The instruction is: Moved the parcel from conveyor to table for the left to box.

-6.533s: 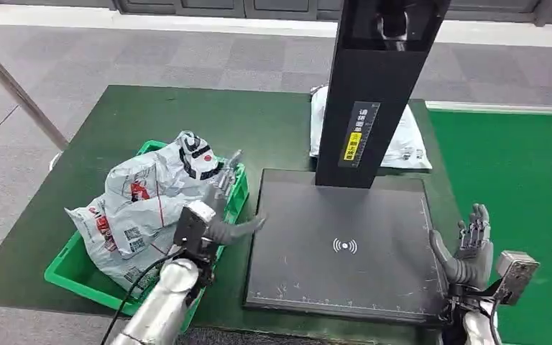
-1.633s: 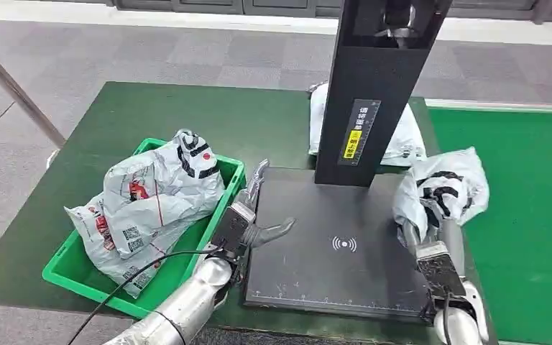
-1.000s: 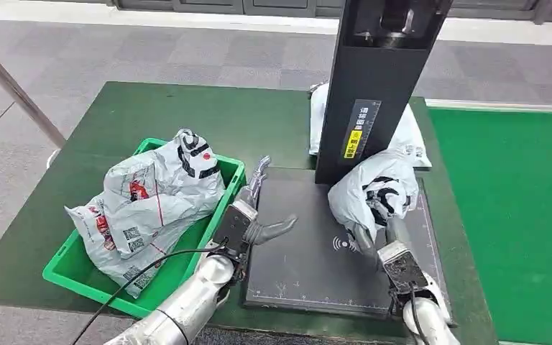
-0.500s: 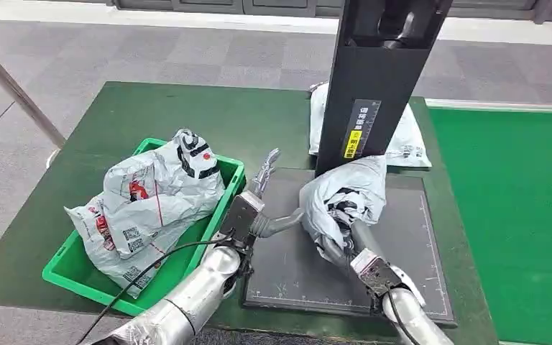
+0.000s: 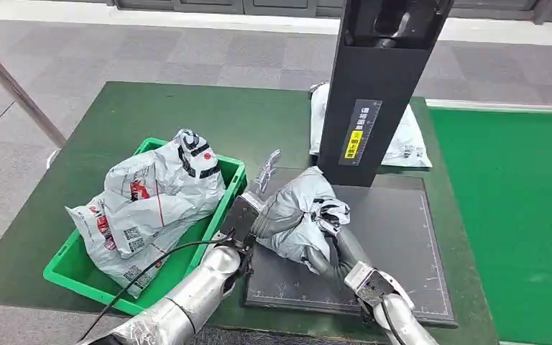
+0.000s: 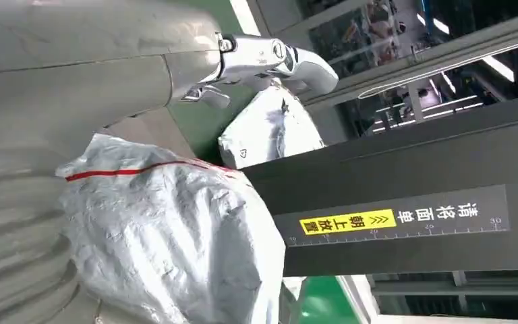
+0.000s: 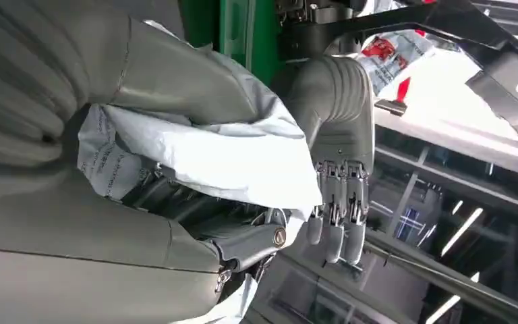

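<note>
**Now: parcel held over the black plate, pressed against my left palm**

Head view. My right hand (image 5: 334,253) grips the grey parcel (image 5: 298,219) from below, fingers closed into its crumpled plastic. The parcel sits low over the black plate (image 5: 395,230) on the green counter (image 5: 158,115), at the plate's left part, in front of the black post (image 5: 374,93). My left hand (image 5: 248,212) is at the plate's left edge, touching the parcel's side; its fingers (image 5: 266,169) point up and away, straight and together, holding nothing. Beside it stands the green bin (image 5: 233,188) with a heap of bags (image 5: 151,201) inside. Another white bag (image 5: 406,140) lies flat behind the post. To the right runs the green conveyor (image 5: 525,215).

Left wrist view. The parcel (image 6: 175,250), with a thin red line across it, lies right against my left hand (image 6: 20,223). My left fingers reach beyond it, the flat white bag (image 6: 270,128) lies farther off, and the post (image 6: 405,209) carries a yellow label.

Right wrist view. My right hand (image 7: 74,202) is wrapped around the parcel (image 7: 216,155), whose plastic bulges between thumb and fingers. My left hand (image 7: 334,128) stands just past it, fingers (image 7: 337,216) straight and together, palm touching the bag.
</note>
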Controlling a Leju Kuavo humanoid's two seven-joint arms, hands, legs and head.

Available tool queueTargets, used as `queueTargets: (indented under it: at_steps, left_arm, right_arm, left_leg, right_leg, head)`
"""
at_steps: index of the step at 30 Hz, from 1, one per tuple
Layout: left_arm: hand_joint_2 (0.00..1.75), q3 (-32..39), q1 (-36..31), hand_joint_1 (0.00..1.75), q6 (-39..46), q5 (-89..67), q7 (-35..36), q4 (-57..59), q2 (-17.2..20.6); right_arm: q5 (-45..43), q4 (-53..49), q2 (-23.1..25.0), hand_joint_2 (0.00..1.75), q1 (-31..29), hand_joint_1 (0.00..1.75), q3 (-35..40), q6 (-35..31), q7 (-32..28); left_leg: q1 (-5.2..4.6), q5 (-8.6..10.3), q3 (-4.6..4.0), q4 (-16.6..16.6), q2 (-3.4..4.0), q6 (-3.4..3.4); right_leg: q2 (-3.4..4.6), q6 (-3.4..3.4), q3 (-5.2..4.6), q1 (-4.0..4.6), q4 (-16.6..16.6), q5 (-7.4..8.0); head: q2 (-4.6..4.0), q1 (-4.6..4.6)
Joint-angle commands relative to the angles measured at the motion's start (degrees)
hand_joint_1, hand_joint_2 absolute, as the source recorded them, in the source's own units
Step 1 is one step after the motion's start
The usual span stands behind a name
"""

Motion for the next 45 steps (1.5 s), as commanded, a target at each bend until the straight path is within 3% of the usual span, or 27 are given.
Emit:
queueTargets:
  at_steps: [1,6,9,10,14,16,26,30,36,39,45]
  left_arm:
    - [1.75,1.4,-2.1,0.00,-0.3,-1.6,0.6,3.4,0.3]
    - [1.75,2.2,-1.5,0.00,1.0,-2.6,1.0,2.9,1.0]
    - [1.75,2.8,-0.3,0.00,2.0,-3.2,1.3,2.1,2.1]
    - [1.75,3.1,0.6,0.00,3.3,-4.0,1.9,1.1,2.4]
    - [1.75,3.0,2.4,0.00,4.5,-4.8,2.4,-0.1,3.0]
    - [1.75,2.9,2.7,0.00,5.3,-5.4,2.8,-0.3,2.9]
    - [1.75,2.9,2.6,0.00,5.4,-5.4,2.8,-0.3,2.8]
    - [1.75,-0.8,1.9,0.00,8.2,-11.0,5.7,2.9,3.1]
    - [1.75,-10.7,-0.6,0.00,18.9,-32.1,18.6,14.8,1.0]
    - [1.75,-17.6,-2.0,0.00,18.3,-44.4,31.1,20.0,-0.7]
    - [1.75,-19.6,-2.6,0.00,15.6,-47.7,34.2,20.6,-1.0]
  right_arm:
    - [5.2,-2.7,3.1,1.75,1.9,0.00,-4.6,-7.1,4.4]
    - [7.2,-7.5,2.4,1.75,6.7,0.00,-10.6,-14.2,8.4]
    - [13.6,-9.5,0.5,1.75,10.1,0.00,-13.8,-22.1,14.9]
    - [18.5,-10.7,0.4,1.75,11.7,0.00,-16.5,-29.6,17.5]
    - [15.3,-13.4,-0.6,1.75,15.0,0.00,-24.5,-32.6,21.5]
    - [13.3,-13.8,-0.2,1.75,15.7,0.00,-28.0,-33.5,21.6]
    - [13.1,-13.7,0.2,1.75,15.6,0.00,-28.0,-33.6,21.7]
    - [5.4,-13.7,0.5,1.75,16.1,0.00,-33.3,-35.5,18.8]
    - [-3.2,-6.3,0.3,1.75,11.1,0.00,-34.6,-32.2,14.2]
    - [-5.3,-2.6,-0.7,1.75,8.5,0.00,-32.3,-30.9,13.7]
    - [-5.8,-1.8,-1.2,1.75,8.1,0.00,-31.8,-30.8,13.3]
  left_leg:
    - [0.06,-0.01,0.03,0.0,0.09,-0.04]
    - [0.06,0.03,0.07,-0.1,0.01,-0.05]
    - [0.04,0.03,0.10,-0.1,-0.03,-0.02]
    - [0.05,0.03,0.12,-0.1,-0.03,-0.02]
    - [0.01,0.03,0.16,-0.2,-0.05,0.00]
    - [-0.04,-0.01,0.07,-0.1,-0.13,0.03]
    - [-0.02,-0.03,0.02,0.0,0.06,0.02]
    - [0.02,0.02,0.15,-0.2,0.15,-0.01]
    - [-0.01,-0.01,0.16,-0.1,0.12,0.03]
    - [0.01,-0.02,0.13,-0.1,0.16,0.02]
    - [0.04,0.05,0.16,-0.2,0.28,0.01]
  right_leg:
    - [0.01,-0.07,0.03,0.07,0.0,0.02]
    - [-0.11,-0.08,0.08,0.08,-0.1,0.02]
    - [-0.14,-0.05,0.12,0.05,-0.1,0.01]
    - [-0.15,-0.05,0.16,0.07,-0.2,0.02]
    - [-0.17,-0.04,0.21,0.03,-0.2,0.01]
    - [-0.21,-0.01,0.14,-0.02,-0.1,-0.03]
    - [-0.02,-0.04,0.01,0.01,-0.1,0.02]
    - [-0.01,-0.07,0.17,0.06,-0.3,0.09]
    - [0.01,-0.02,0.18,0.02,-0.2,0.06]
    - [0.06,-0.03,0.14,0.03,-0.2,0.07]
    - [0.10,-0.07,0.17,0.08,-0.4,0.20]
  head:
    - [0.00,0.00]
    - [0.00,-0.02]
    - [0.00,-0.02]
    - [0.00,0.00]
    - [0.00,0.00]
    - [0.00,-0.02]
    - [0.00,0.00]
    - [0.00,0.00]
    - [0.00,0.00]
    - [0.00,-0.02]
    - [0.00,-0.02]
